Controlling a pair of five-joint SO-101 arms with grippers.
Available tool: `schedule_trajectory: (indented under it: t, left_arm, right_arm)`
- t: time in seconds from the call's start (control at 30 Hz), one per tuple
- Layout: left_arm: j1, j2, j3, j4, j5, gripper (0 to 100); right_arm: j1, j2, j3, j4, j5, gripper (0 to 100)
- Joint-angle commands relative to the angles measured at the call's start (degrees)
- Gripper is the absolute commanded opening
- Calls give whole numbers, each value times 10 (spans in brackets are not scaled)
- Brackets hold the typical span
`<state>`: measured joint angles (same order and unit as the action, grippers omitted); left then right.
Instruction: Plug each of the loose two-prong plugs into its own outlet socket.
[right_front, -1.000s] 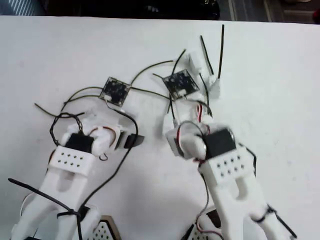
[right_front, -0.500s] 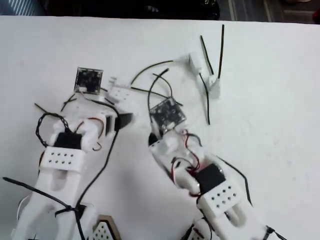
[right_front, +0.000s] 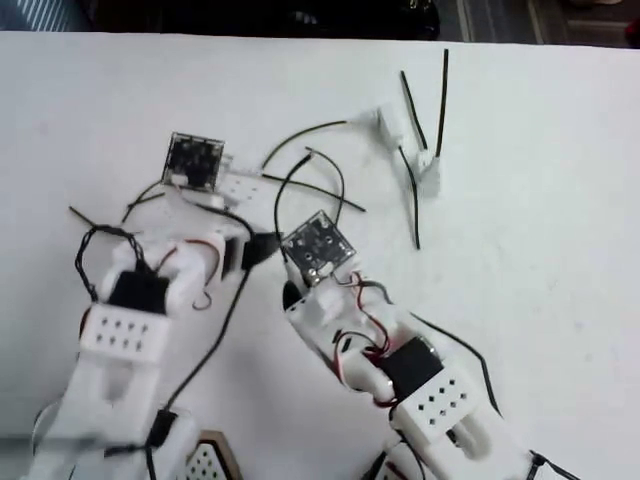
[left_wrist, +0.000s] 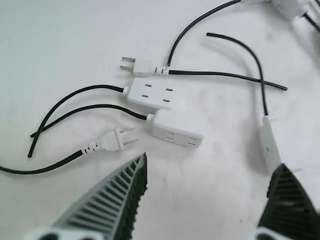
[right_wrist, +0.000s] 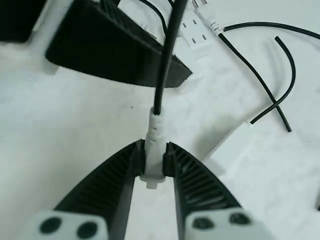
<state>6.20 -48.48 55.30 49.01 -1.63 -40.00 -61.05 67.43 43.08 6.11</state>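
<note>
At least one plug looks seated already; your right hand (right_wrist: 154, 146) pinches one two-prong plug (right_wrist: 156, 125); your left hand (left_wrist: 211, 165), spread, faces empty outlet sockets (left_wrist: 156, 95).

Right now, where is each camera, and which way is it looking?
High view: fixed above the table, looking down on left arm and right arm.
Left wrist view: on the left arm, looking past its open left gripper at sockets and loose plugs.
Right wrist view: on the right arm, looking past the right gripper, shut on a plug, toward the left gripper's finger.
Shared: high and left wrist views both show the sockets.
</note>
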Motion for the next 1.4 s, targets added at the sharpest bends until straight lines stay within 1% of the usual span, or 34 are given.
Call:
schedule_trajectory:
  t: [0.0,0.17,0.23,0.3,0.37,0.47,0.57,0.67,0.77,0.83,0.97,1.13,1.3,1.37]
  left_arm:
    - [49,-117,23,23,4,369]
    - [105,-240,69,56,0,369]
    - [104,-257,73,65,1,369]
    - [87,-258,72,65,3,369]
    - [60,-258,72,62,3,369]
    - [32,-258,75,62,3,369]
    - [28,-248,75,64,0,373]
    - [31,-185,56,58,-1,373]
    - [36,-74,-2,62,-11,374]
    - [51,3,-40,62,-23,374]
    - [103,127,-94,57,-21,372]
    - [146,239,-155,21,5,373]
    - [175,343,-210,-4,10,369]
    - [182,378,-234,-6,37,369]
  right_arm:
    - [-2,-10,-5,-13,-5,18]
    - [0,-10,-5,-11,-6,18]
    - [1,-10,-5,-8,-6,18]
    - [11,-11,-5,-7,-6,18]
    - [36,-15,-5,-7,-6,18]
    - [99,-15,-7,-12,-6,18]
    - [162,-15,-10,-25,-44,18]
    - [225,-10,-6,-63,-79,17]
    - [282,-10,-5,-93,-122,17]
    - [312,-10,-5,-105,-149,17]
    - [356,-10,4,-128,-186,17]
    - [381,-10,37,-188,-192,17]
    - [383,-10,38,-189,-192,17]
    - [383,-10,38,-189,-192,17]
